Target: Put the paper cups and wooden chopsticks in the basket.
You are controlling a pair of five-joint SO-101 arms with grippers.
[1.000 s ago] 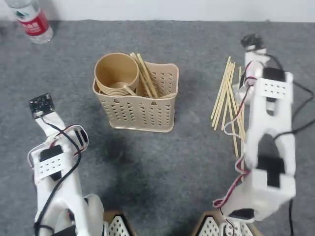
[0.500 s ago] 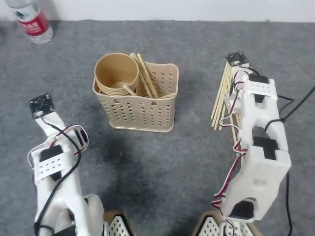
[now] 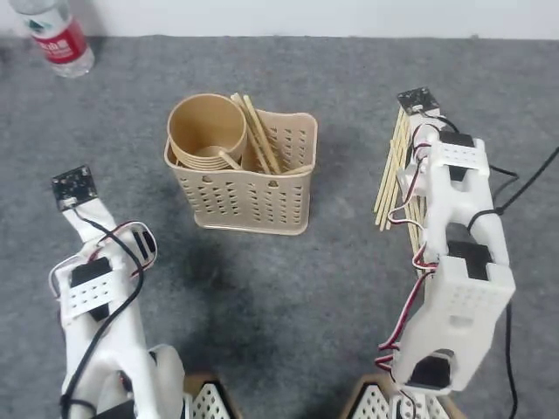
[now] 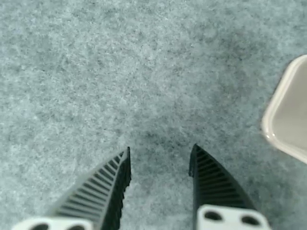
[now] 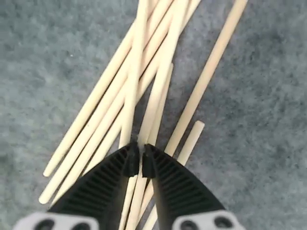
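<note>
**A:** Start far left of the basket. What's there?

**B:** A plastic water bottle (image 3: 54, 37) lies on the grey carpet (image 3: 288, 288), up and left of the basket (image 3: 249, 199), well apart from it.

**A:** And the left arm?

**B:** The left arm (image 3: 96, 297) stands below and left of the basket, with bare carpet between them. In its wrist view the left gripper (image 4: 160, 150) hangs over the carpet with its 2 jaws partly open and nothing between them. A pale corner of the basket (image 4: 288, 120) shows just beyond.

**A:** The basket itself?

**B:** It stands upright. A nested stack of paper cups (image 3: 206, 131) fills its left part, mouths up. A few sticks (image 3: 258, 133) lean inside just right of the stack, tips poking above the rim.

**A:** Right of the basket?

**B:** The rest of the wooden chopsticks (image 3: 390, 179) lie in a loose fan on the carpet, clearly apart from the basket. The right arm (image 3: 458, 253) reaches over them from below.

**A:** Its pincer?

**B:** The right gripper (image 5: 140, 160) is down in the pile. Its jaws are drawn fully together, with nothing between them, and with the wooden chopsticks (image 5: 158, 86) crossing on either side.
</note>
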